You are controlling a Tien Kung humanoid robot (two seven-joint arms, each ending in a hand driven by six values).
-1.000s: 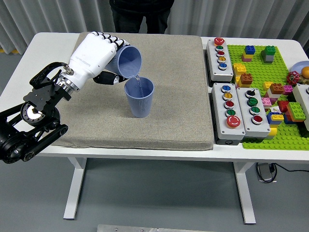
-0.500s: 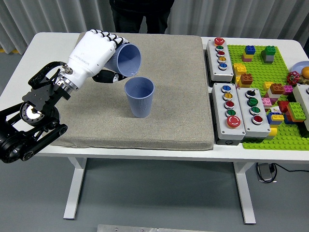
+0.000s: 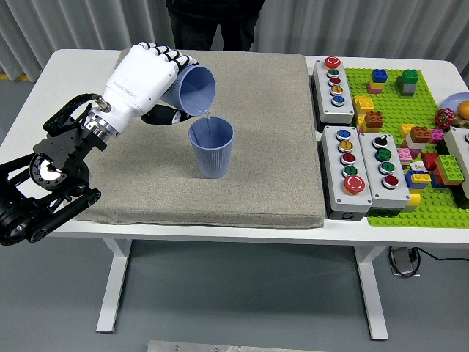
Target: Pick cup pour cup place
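**Two blue cups, one tipped over the other**

Two ribbed blue cups sit at the centre of the scene. The standing cup (image 3: 212,147) is upright on the grey mat (image 3: 249,183), roughly in the mat's middle. Just up and left of it, the left hand (image 3: 143,82) has its fingers wrapped around the tilted cup (image 3: 192,91), whose mouth faces right and down; its lower lip hangs directly above the standing cup's rim, and a thin thread of liquid joins the two.

Right of the standing cup, off the mat's edge, lie three grey button boxes: one far box (image 3: 334,89) with a column of coloured buttons, and two near boxes (image 3: 366,171) side by side. Beyond them is a green brick baseplate (image 3: 407,125) scattered with coloured blocks. None of these crowd the standing cup; the mat around it is bare.

Behind the mat, at the table's (image 3: 66,62) far side, a person in dark clothes (image 3: 214,22) stands; no hands show.

Small grey print runs along the back of the left hand, too fine to read.
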